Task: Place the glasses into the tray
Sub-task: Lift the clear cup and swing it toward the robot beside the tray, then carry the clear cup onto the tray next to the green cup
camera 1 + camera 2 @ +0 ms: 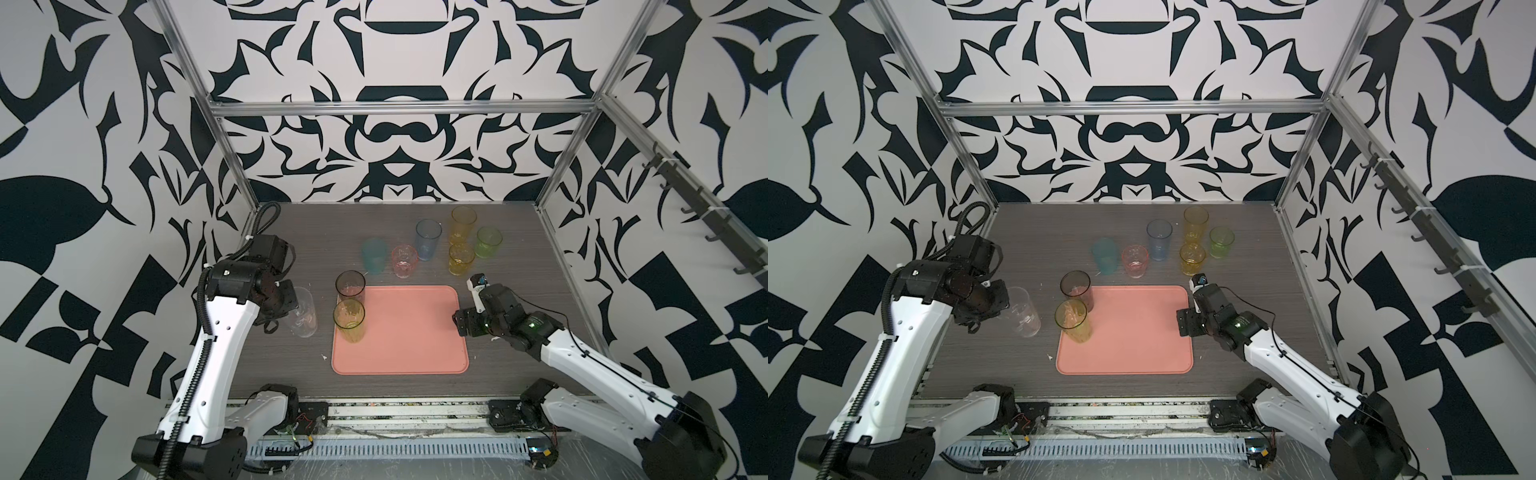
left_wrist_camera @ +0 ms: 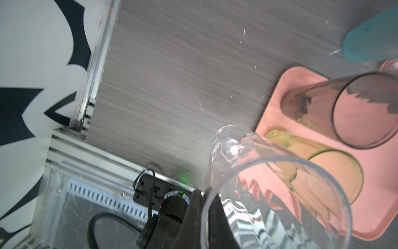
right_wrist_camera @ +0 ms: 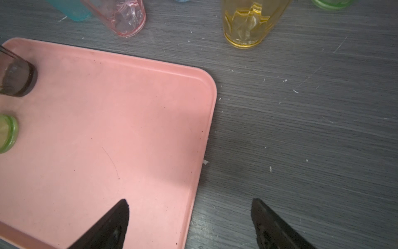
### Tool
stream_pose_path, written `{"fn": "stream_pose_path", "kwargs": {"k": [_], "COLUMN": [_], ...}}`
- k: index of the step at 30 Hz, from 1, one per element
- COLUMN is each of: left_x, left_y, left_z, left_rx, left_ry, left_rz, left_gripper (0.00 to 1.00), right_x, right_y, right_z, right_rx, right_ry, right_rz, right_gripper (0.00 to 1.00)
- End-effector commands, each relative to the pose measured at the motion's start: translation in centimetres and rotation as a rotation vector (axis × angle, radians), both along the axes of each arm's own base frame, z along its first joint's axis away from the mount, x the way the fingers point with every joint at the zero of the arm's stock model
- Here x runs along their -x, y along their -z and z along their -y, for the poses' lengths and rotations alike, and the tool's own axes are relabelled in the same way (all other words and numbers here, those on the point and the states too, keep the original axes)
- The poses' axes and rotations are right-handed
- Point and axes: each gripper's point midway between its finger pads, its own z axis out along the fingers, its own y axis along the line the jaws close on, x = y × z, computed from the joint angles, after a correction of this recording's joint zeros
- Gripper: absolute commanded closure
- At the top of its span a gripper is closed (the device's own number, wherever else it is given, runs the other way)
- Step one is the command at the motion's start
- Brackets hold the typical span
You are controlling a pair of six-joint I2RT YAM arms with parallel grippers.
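Only the top views take in all the glasses. Two stand inside the tray [image 1: 407, 328] along its left edge: the smoky grey glass [image 1: 351, 286] in the far left corner and the olive-green glass [image 1: 350, 320] just nearer. Six stand on the bench [image 1: 316, 232] beyond the tray's far edge: the teal glass [image 1: 374, 255], pink glass [image 1: 404, 259], blue glass [image 1: 428, 239], tall amber glass [image 1: 463, 224], short amber glass [image 1: 461, 258] and green glass [image 1: 489, 242].

The clear glass [image 1: 305, 316] leans just off the tray's left edge. I cannot tell whether its base touches the bench.

The top views hide both sets of fingers. The left wrist view shows the left pincer [image 2: 204, 207] clamped tight on the clear glass's rim, with one dark finger [image 2: 193, 215] outside the wall.

The right wrist view shows the right pincer [image 3: 189, 204] spread wide and holding nothing. It sits astride the tray's right edge, one finger over the tray and one over the bench.
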Motion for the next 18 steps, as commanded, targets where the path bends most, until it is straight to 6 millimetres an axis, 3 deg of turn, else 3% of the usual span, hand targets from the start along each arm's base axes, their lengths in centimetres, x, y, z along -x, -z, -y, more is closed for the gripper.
{"fn": "stream_pose_path", "kwargs": {"k": [1, 11, 18], "left_x": [3.1, 5.1, 5.9], "left_y": [0.9, 3.7, 4.7], "left_z": [0.1, 2.1, 3.6], "left_rx": [0.02, 0.039, 0.034], "left_ry": [-0.014, -0.001, 0.052], "left_rz": [-0.084, -0.132, -0.109], "left_gripper": [1.0, 1.0, 1.0], "right_x": [-0.5, -0.5, -0.5], "right_y": [-0.7, -0.6, -0.6], "right_z": [-0.2, -0.3, -0.3], "right_rx": [-0.012, -0.012, -0.013], "right_ry": [-0.003, -0.007, -0.008], "right_rz": [0.028, 0.025, 0.025], "right_gripper": [0.08, 0.08, 0.09]}}
